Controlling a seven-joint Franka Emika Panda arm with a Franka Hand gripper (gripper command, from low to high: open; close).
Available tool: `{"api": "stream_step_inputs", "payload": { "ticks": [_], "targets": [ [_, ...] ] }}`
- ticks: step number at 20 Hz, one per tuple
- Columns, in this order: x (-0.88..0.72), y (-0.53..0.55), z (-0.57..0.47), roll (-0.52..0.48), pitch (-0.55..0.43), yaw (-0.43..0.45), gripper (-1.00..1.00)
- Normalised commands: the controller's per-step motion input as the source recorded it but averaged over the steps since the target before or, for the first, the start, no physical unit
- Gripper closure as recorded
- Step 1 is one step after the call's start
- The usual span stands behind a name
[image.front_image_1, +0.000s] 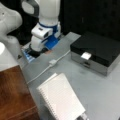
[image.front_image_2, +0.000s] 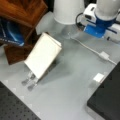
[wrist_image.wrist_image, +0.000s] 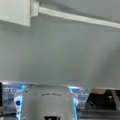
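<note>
A clear stand (image.front_image_2: 29, 82) pokes out at the lower left corner of the notebook (image.front_image_2: 42, 57) in a front view, and it's only a sliver at the bottom edge of a front view (image.front_image_1: 83, 116). Two pale stand pieces sit right against the notebook's low edge, but honestly I can't tell how wide they're spread or whether they're actually pinching it.

The notebook (image.front_image_1: 61, 98) is tilted, low end away from the claw, and throws a shadow on the grey desk (image.front_image_1: 100, 92).

Room-wise: the widest open stretch of desk is between the notebook and the black box (image.front_image_1: 100, 47), which fills the upper right of a front view and the lower right corner (image.front_image_2: 107, 95) of a front view. A small white tag (image.front_image_1: 85, 55) sits at the box's near edge.

A wooden block (image.front_image_1: 12, 95) hems in the lower left of a front view, close beside the notebook.

A white cable (image.front_image_1: 60, 58) with a little plug block runs diagonally across the desk between the notebook and the robot base (image.front_image_1: 46, 30), near the claw. The wrist view shows that cable (wrist_image.wrist_image: 80, 18) along its top, bare desk below it, and no fingers.
</note>
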Motion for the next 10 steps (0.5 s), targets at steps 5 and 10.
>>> {"api": "stream_step_inputs", "payload": {
  "ticks": [5,10],
  "targets": [
    [-0.3,0.04,-0.11,0.304,-0.323,-0.087,-1.0],
    [-0.17,0.08,-0.11,0.246,-0.221,-0.091,-1.0]
  ]
}}
